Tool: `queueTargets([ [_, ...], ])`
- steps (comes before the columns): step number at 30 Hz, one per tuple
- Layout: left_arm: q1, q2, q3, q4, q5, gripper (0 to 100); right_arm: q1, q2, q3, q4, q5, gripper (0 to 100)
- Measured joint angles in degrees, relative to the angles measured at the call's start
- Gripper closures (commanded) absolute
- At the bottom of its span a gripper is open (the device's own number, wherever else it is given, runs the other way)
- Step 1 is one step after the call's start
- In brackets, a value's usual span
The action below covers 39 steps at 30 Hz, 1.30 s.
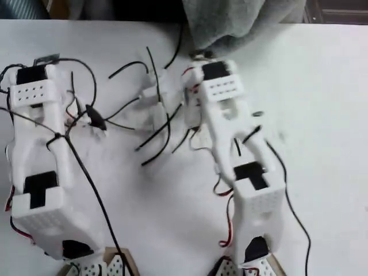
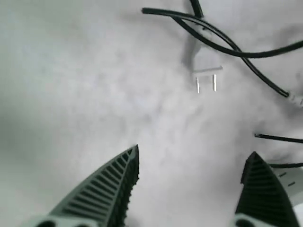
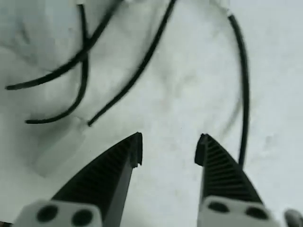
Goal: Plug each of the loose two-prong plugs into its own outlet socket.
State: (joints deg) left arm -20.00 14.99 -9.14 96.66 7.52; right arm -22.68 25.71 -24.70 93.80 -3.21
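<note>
Table (image 1: 328,115): white, with black cords (image 1: 155,135) spread in tangle at centre. No plug seen seated in any socket, so task judged barely begun, all plugging left.
Left gripper (image 2: 194,152): splayed wide, nothing held, hung over bare table.
Right gripper (image 3: 170,137): released, empty, near cords.
Whole tangle laid out by high view.
White two-prong plug (image 2: 205,61) made out in left wrist view, loose on table, prongs (image 2: 206,84) bare.
Pale block (image 3: 59,151) caught by right wrist view. Socket or plug cannot be told.
</note>
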Motion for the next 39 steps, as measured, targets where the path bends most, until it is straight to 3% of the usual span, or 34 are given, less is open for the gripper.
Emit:
queueTargets([
  [8,-9.85,1.05,1.05,-3.16,6.51,66,-13.27,0.0,3.34,-7.82,0.0,84.2],
  [19,-12.75,1.14,4.31,-8.35,7.21,66,-15.56,0.0,21.45,-24.88,0.44,84.3],
  [22,-13.36,1.14,4.31,-9.05,7.21,66,-15.82,0.0,23.91,-25.14,0.53,84.3],
  [34,-13.19,1.14,4.31,-9.05,7.56,66,-15.82,-7.21,23.91,-10.02,0.62,84.2],
  [39,-13.19,1.14,4.31,-9.05,7.56,66,-15.82,-9.14,27.87,-9.49,3.43,84.2],
])
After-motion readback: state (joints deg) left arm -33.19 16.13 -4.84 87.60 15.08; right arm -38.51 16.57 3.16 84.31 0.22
